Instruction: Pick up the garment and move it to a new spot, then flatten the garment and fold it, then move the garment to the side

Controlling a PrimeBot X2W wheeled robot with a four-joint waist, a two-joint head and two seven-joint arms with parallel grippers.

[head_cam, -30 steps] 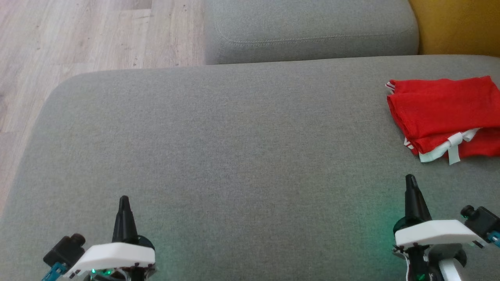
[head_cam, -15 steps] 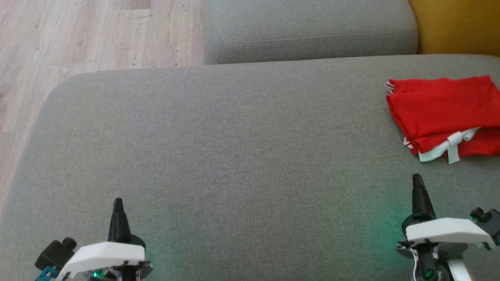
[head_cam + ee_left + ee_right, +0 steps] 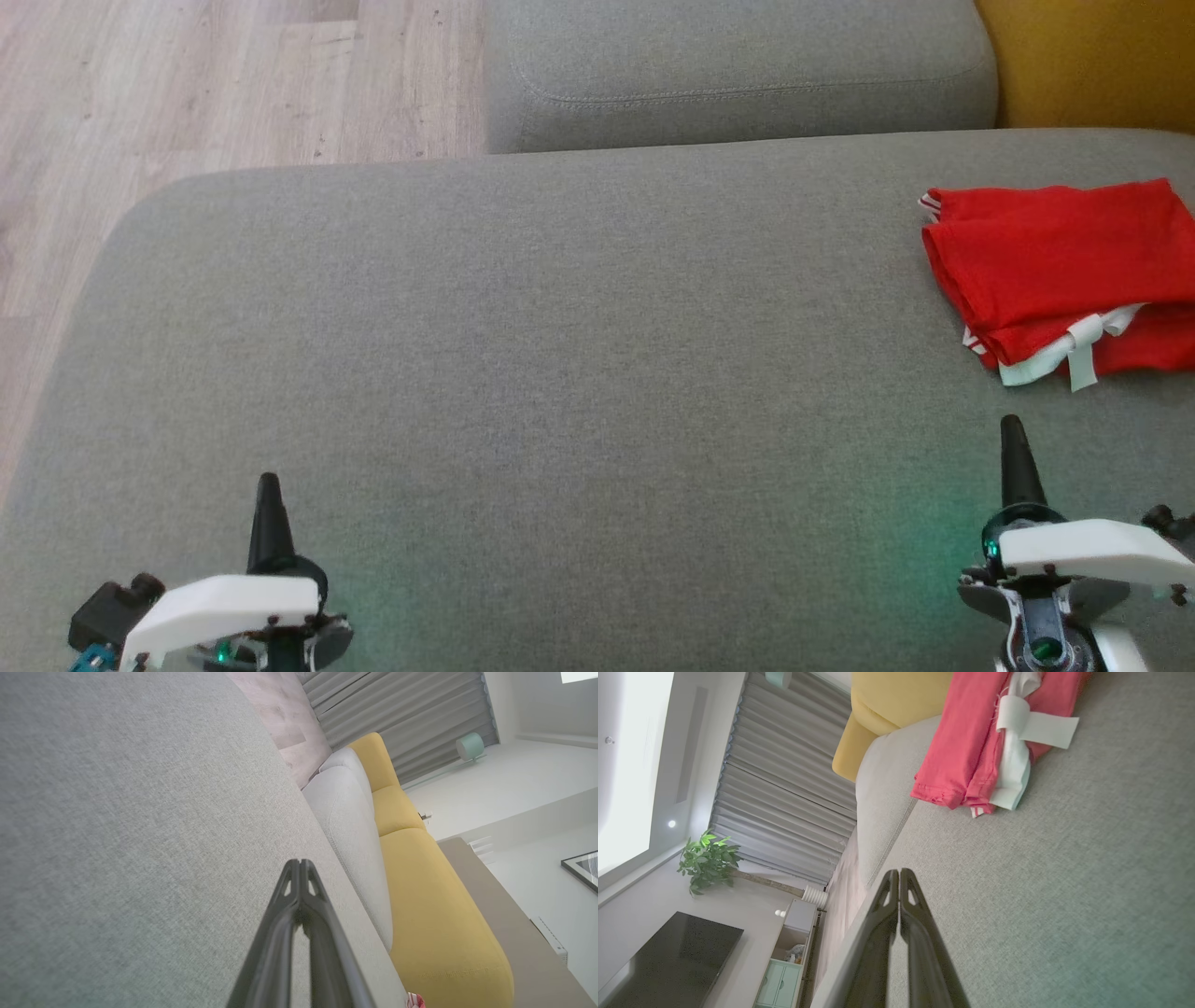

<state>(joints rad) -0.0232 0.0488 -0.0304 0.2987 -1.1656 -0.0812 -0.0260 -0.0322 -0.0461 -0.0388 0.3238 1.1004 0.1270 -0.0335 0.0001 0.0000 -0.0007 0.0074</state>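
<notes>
Now L fingers [image 3: 269,523], R fingers [image 3: 1018,457] diverge (garment [image 3: 1055,261] unmoved).

The left gripper [image 3: 268,483] sits at the lower left of the head view, its two dark fingers pressed together and pointing up the frame. The right gripper [image 3: 1012,427] sits at the lower right, likewise closed and pointing up.
</notes>
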